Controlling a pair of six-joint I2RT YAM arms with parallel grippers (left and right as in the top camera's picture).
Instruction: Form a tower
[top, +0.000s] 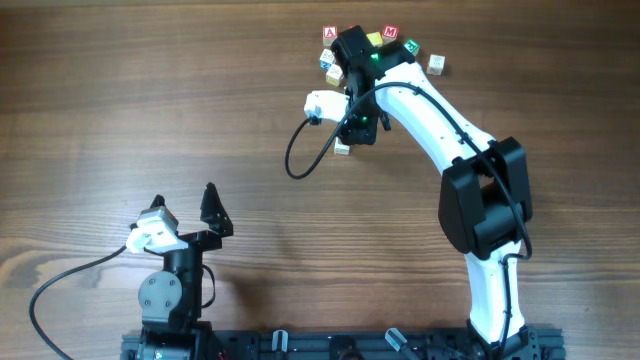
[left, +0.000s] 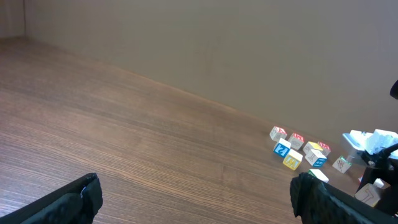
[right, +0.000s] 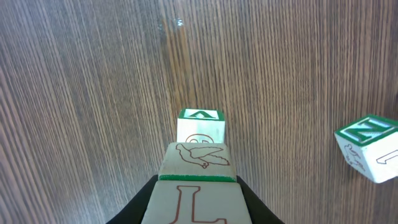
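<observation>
Tower (right: 200, 127) seems one cube so far, so right gripper (right: 196, 190) holds L cube (right: 194, 204) by it for stacking; left gripper (top: 184, 196) wide.

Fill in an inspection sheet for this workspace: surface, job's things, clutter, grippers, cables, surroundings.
Surface: wooden table.
Job's things: L cube held by right gripper, green-topped cube just beyond; whether stacked, cannot tell.
Clutter: loose cubes clustered at the far edge.
Grippers: left gripper open, empty; right gripper shut on L cube.
Cables: black cable loops by right gripper; second cable trails by left gripper.
Surroundings: plain wall.
</observation>
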